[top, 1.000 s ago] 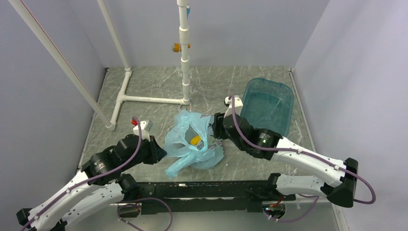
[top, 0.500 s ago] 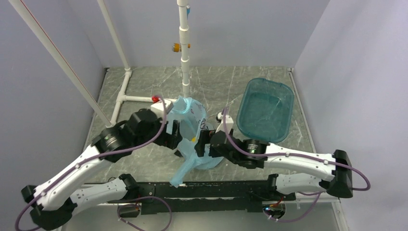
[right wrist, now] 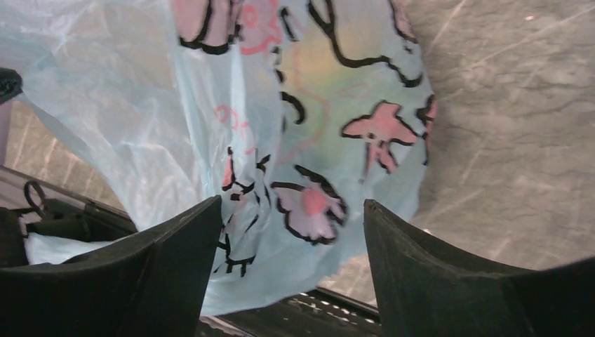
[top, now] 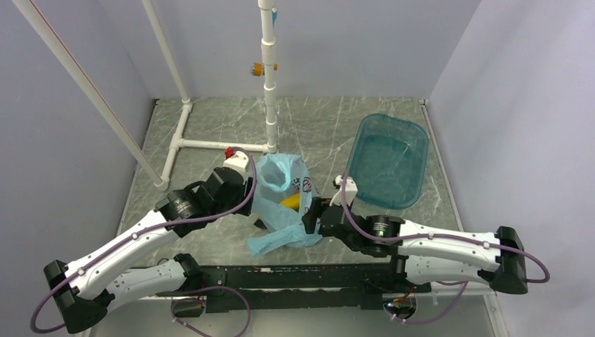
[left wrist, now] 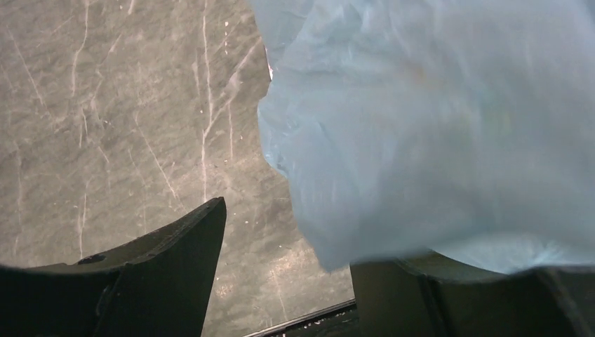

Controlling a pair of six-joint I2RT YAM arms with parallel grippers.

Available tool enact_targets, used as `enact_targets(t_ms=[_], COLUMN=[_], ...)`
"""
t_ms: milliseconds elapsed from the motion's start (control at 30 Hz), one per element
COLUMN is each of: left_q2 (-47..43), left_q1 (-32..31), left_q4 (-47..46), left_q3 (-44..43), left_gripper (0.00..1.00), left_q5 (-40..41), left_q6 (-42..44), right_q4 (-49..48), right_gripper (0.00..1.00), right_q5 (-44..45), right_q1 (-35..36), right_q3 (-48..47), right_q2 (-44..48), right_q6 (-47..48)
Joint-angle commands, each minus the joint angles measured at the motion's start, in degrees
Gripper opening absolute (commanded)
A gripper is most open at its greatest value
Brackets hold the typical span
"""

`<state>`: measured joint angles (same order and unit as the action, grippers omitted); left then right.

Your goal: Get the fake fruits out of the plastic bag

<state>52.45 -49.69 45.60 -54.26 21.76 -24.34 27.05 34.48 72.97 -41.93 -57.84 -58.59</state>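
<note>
The light blue plastic bag (top: 277,214) with a dark and pink print stands crumpled at the table's middle. A yellow-orange fruit (top: 290,201) shows through its mouth; the two green fruits are hidden. My left gripper (top: 256,207) is open at the bag's left side. In the left wrist view, the bag (left wrist: 435,126) drapes over the right finger (left wrist: 456,295) of the left gripper (left wrist: 288,281). My right gripper (top: 312,214) is open at the bag's right side. In the right wrist view, the printed bag (right wrist: 295,126) hangs between the spread jaws of the right gripper (right wrist: 291,270).
A rigid teal tub (top: 388,161) stands at the back right, close behind the right arm. A white pipe frame (top: 210,145) with an upright post (top: 269,84) stands just behind the bag. The black base rail (top: 295,277) runs along the near edge.
My left arm swung from the near left up to the bag's far-left side. My right arm drew back toward the near edge. The bag bunched up narrower and shifted slightly.
</note>
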Motion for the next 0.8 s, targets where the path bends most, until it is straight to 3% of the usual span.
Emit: enact_targets(t_ms=[0, 167, 267, 367, 467, 567, 667, 767], left_q2=[-2.55, -8.01, -8.57, -8.08, -8.62, -8.51, -8.08, -8.72], left_q1=[0.05, 0.46, 0.55, 0.5, 0.53, 0.49, 0.5, 0.51], left_q4=[-5.9, -14.02, -16.26, -17.63, -20.5, -23.81, -23.81, -24.73], left_q3=[2.16, 6.27, 8.12, 9.74, 12.11, 14.72, 15.46, 16.49], left_gripper=[0.67, 0.78, 0.89, 0.99, 0.99, 0.99, 0.89, 0.66], left_q5=[0.67, -9.94, -12.86, -14.01, -15.61, -16.89, -15.52, -15.43], left_q6=[-1.61, -4.18, -7.76, -11.13, -14.65, -17.52, -18.53, -18.27], right_q4=[-4.1, -14.76, -16.19, -10.56, -6.59, -8.65, -12.5, -12.51], right_gripper=[0.8, 0.98, 0.99, 0.99, 0.98, 0.96, 0.97, 0.99], right_q5=[0.58, -5.42, -4.8, -0.08, 4.44, 5.68, 3.08, 2.19], right_q1=[0.29, 0.27, 0.16, 0.22, 0.21, 0.14, 0.25, 0.25], right_q3=[4.55, 5.69, 2.81, -3.14, -7.4, -7.75, -9.17, -10.71], right_q2=[6.39, 8.96, 5.75, 0.5, -3.36, -5.14, -6.47, -8.31], right_q6=[3.63, 9.45, 10.96, 9.4, 8.57, 9.67, 13.43, 14.0])
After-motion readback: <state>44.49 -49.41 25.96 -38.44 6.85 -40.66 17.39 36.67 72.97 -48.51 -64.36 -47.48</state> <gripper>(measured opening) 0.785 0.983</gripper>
